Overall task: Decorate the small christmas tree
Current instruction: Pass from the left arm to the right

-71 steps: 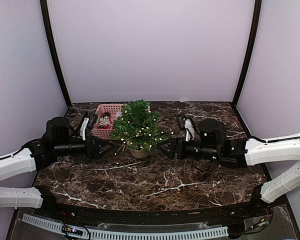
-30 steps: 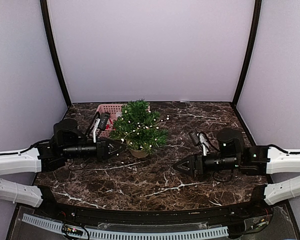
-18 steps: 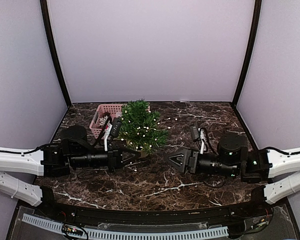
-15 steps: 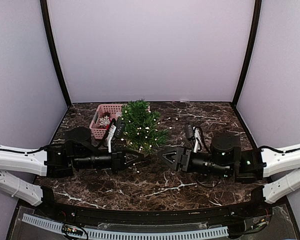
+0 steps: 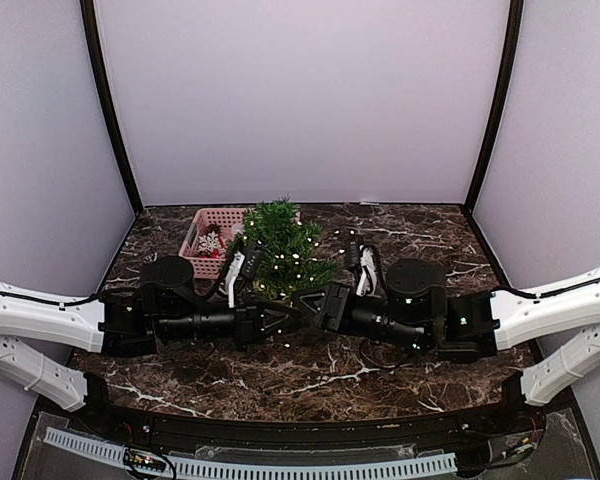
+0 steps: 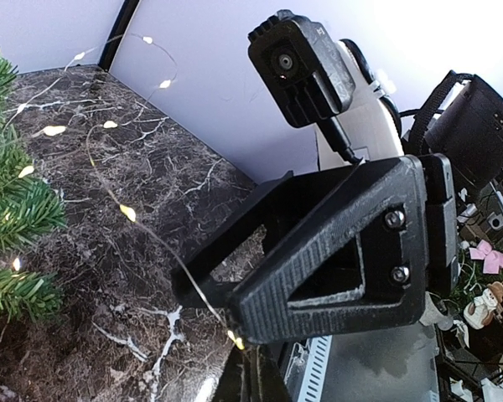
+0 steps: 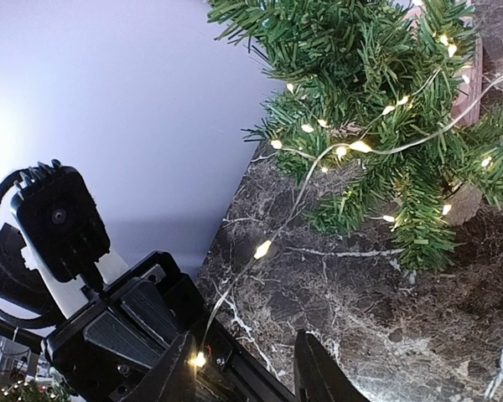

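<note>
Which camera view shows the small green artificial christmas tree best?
Top external: the small green christmas tree appears nearly whole. Right wrist shows only some lit branches close up; left wrist only branch tips at its left edge.

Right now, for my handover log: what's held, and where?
The left gripper pinches the light string on the stretch trailing off the small christmas tree; the right gripper is open around it.

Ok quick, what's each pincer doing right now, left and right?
Left pincer: shut on the light string.
Right pincer: open, fingers apart with the same string running between them, not clamped on it.
</note>
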Action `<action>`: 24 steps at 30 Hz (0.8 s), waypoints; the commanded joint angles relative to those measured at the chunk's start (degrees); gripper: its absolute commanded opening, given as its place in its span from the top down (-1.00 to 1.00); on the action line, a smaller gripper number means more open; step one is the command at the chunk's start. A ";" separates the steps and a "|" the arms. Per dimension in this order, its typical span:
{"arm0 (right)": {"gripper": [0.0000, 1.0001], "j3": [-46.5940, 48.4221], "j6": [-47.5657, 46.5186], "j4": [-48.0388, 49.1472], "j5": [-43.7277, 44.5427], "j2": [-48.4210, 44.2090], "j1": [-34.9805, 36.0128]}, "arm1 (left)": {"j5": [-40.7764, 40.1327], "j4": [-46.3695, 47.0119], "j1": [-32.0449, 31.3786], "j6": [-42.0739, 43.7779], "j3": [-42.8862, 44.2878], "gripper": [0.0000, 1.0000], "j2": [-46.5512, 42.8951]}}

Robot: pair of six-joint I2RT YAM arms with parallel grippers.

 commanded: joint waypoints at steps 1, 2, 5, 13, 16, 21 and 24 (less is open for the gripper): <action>0.22 3.01 -1.31 2.86 0.64 1.15 0.39 | 0.61 1.90 -0.47 0.59 1.59 1.00 0.13; 0.22 3.46 -1.69 2.64 0.91 1.38 0.33 | 0.64 1.73 -0.52 0.64 1.63 1.00 0.14; 0.29 4.56 -2.25 1.23 1.89 2.02 0.21 | 0.68 1.35 -0.65 0.74 1.71 1.00 0.13; 0.58 4.89 0.31 -0.43 -1.53 3.29 -2.06 | 1.03 1.23 -0.84 0.81 1.81 1.00 0.65; 0.65 5.14 0.48 -0.22 -3.07 4.01 -2.33 | 0.88 0.62 -0.90 1.08 2.13 1.00 0.82; 1.00 4.41 0.37 1.65 -4.95 3.66 -2.81 | 0.03 -1.60 -0.93 1.16 2.78 0.99 1.04; 1.00 3.53 -0.62 -0.69 -2.82 2.23 -3.15 | -5.15 -6.71 -0.93 0.46 3.50 0.41 -0.93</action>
